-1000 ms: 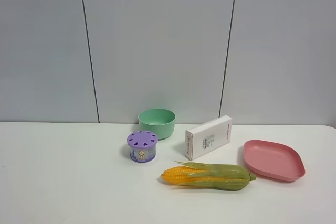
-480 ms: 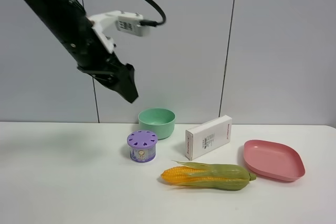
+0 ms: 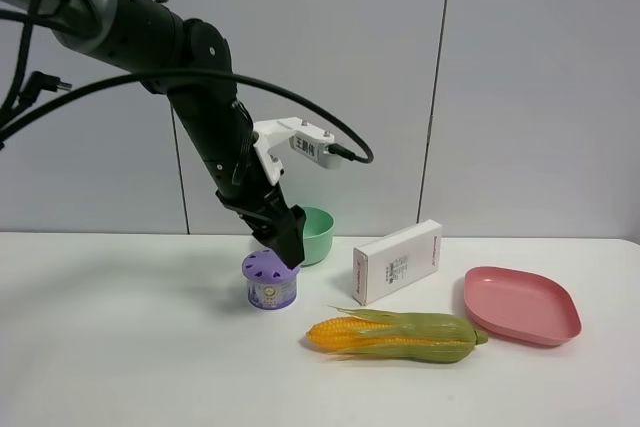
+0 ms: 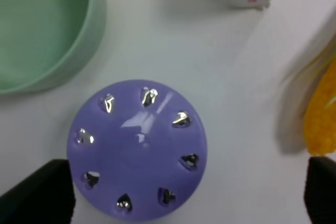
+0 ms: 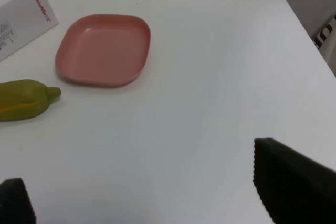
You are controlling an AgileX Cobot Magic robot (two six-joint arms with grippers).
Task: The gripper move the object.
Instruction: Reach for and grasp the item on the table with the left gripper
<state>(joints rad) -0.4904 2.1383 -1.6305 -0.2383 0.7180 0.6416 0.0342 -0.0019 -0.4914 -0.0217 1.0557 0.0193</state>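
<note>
Purple canister (image 3: 268, 283) stands upright on the white table (image 3: 110, 327), just in front of the green bowl (image 3: 318, 235). As seen from the front, the white box (image 3: 397, 262) is near on its right, the corn cob (image 3: 395, 337) lies closer to the front edge, and the pink plate (image 3: 520, 305) is farther right. Left gripper (image 3: 286, 251) hangs right at the canister's lid, jaws spread wide with nothing clamped, one finger (image 4: 37, 195) close beside the lid and the other well off towards the corn. Right gripper (image 5: 152, 192) hovers over the table some way from the plate, jaws likewise wide apart and holding nothing.
</note>
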